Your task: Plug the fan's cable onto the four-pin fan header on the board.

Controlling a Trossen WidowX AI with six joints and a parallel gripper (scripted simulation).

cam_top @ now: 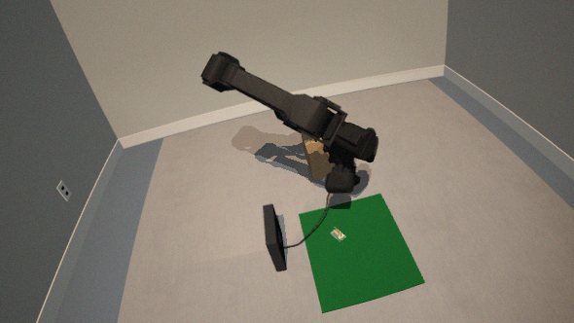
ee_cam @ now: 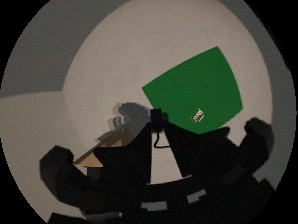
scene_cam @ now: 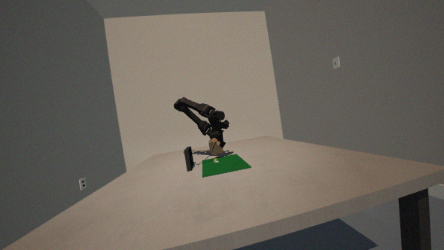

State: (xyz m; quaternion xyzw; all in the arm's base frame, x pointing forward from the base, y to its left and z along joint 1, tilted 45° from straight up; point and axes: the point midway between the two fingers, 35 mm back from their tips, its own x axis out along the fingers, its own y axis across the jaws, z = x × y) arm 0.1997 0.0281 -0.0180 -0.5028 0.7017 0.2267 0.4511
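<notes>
One plug (ee_cam: 156, 119) is being gripped between the closed jaws, with the fan's cable (cam_top: 321, 221) trailing toward seven o'clock in the top view; alignment is seemingly being prepared, travel toward the header (cam_top: 340, 237) (scene_cam: 216, 160) (ee_cam: 198, 115) being needed.

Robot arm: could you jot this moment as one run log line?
gripper: shut on cable plug | header: on green board, unplugged | fan: standing beside board
</notes>
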